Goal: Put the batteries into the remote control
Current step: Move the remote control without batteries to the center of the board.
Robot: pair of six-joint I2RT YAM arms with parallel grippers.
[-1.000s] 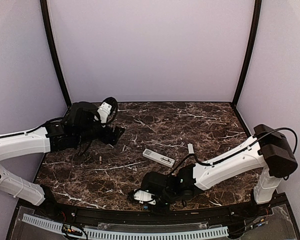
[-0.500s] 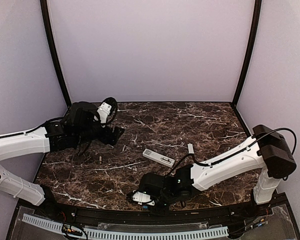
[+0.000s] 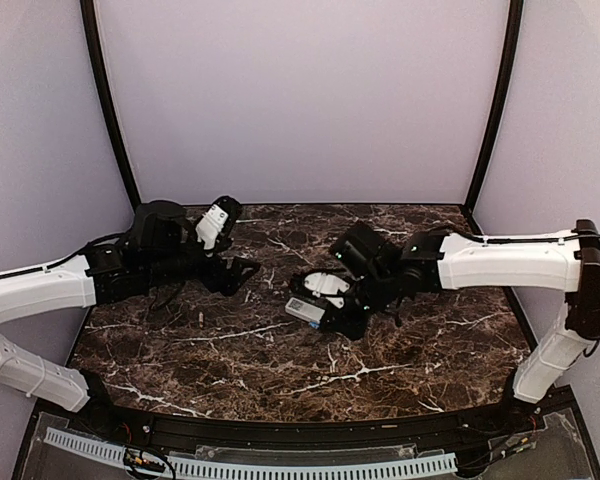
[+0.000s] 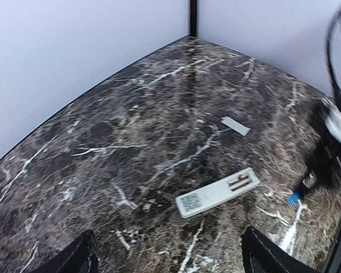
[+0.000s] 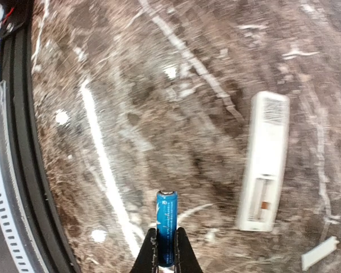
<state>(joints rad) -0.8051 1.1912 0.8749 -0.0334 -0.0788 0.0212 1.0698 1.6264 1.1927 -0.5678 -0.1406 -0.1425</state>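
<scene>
Marbled table point(image 4: 131, 114): right hand point(image 5: 166, 250) pinches blue battery point(image 5: 166, 224) near unreadably labelled remote point(image 5: 264, 162); left hand point(image 4: 170, 256) gapes.

The top view is bright and even, lit softly from above, sharp, with faint shadows on the marble table point(image 3: 260, 350). The left wrist view is slightly soft, its right edge smeared. In the right wrist view the table is streaked with blur and bears white glare spots; the battery point(image 5: 166, 227) is sharp, the remote control point(image 5: 263, 162) hazy.
</scene>
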